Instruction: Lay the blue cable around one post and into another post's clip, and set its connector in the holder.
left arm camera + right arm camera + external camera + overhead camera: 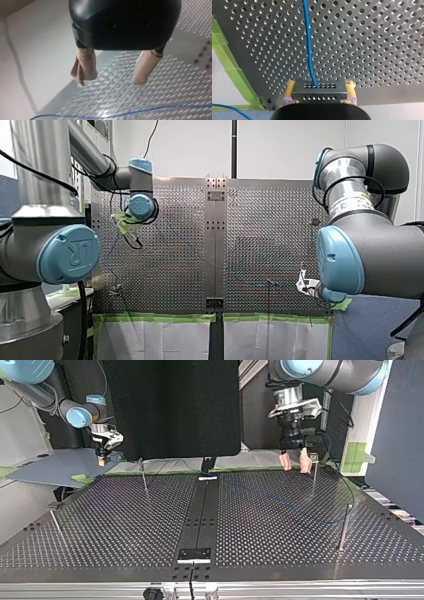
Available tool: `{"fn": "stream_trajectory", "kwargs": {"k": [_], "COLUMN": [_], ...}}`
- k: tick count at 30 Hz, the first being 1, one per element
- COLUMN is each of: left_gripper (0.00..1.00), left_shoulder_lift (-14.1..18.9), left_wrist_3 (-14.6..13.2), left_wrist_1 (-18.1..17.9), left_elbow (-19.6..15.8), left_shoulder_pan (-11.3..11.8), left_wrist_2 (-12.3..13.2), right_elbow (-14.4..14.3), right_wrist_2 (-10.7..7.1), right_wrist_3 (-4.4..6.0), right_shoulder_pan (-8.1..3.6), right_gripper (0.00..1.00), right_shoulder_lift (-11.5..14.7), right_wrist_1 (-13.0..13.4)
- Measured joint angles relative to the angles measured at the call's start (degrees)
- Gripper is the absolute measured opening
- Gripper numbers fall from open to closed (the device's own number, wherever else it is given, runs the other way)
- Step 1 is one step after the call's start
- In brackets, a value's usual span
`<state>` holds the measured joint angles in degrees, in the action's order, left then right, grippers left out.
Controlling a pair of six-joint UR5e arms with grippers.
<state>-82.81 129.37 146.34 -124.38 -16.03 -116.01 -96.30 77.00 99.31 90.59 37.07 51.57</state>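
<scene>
Closest to us, our right gripper [320, 85] was pinching the dark connector [320, 92] between its yellow pads [290, 87], the block lying square across both fingers. From the connector's upper face the blue cable [308, 42] ran straight away over the perforated table [374, 50]. A strip of green tape [229, 67] edged the table beside the gripper.

Our left gripper [110, 81] hung with its beige-padded fingers [85, 65] spread wide and nothing between them. A stretch of the cable crossed the table ahead of them.

In the top view, a small metal plate [195, 554] sat nearest on the dark centre strip. Just beyond it stood the near left post [56, 527] and the near right post [344, 525], well apart. Farther back rose the far left post [145, 477] and the far right post [314, 472], which carried a small fitting at its top. Our left gripper hovered just beside that far right post. Our right gripper was past the table's far edge at the view's left. The cable showed only as a faint blue line over the right half of the table, and we could not tell whether it touched any post.
</scene>
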Motion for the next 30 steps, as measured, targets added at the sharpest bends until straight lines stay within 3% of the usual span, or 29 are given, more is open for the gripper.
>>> {"fn": "stream_trajectory", "kwargs": {"k": [16, 21, 30], "left_gripper": [1.00, 1.00, 1.00], "left_shoulder_lift": [7.8, 8.0, 8.0], "left_wrist_3": [1.4, 2.6, 7.2], "left_wrist_1": [0.3, 0.1, -1.7], "left_elbow": [0.0, 0.0, -1.8], "left_shoulder_pan": [7.8, 8.4, 9.1], "left_wrist_2": [-7.7, -7.0, -2.4], "right_elbow": [0.0, 0.0, 0.0], "right_wrist_2": [0.01, 0.00, 0.00], "right_wrist_3": [0.07, 0.09, -0.05], "right_shoulder_pan": [0.06, 0.07, 0.16], "right_gripper": [0.00, 0.00, 0.00], "right_shoulder_lift": [0.0, 0.0, -0.1], "right_wrist_1": [0.1, 0.1, 0.0]}}
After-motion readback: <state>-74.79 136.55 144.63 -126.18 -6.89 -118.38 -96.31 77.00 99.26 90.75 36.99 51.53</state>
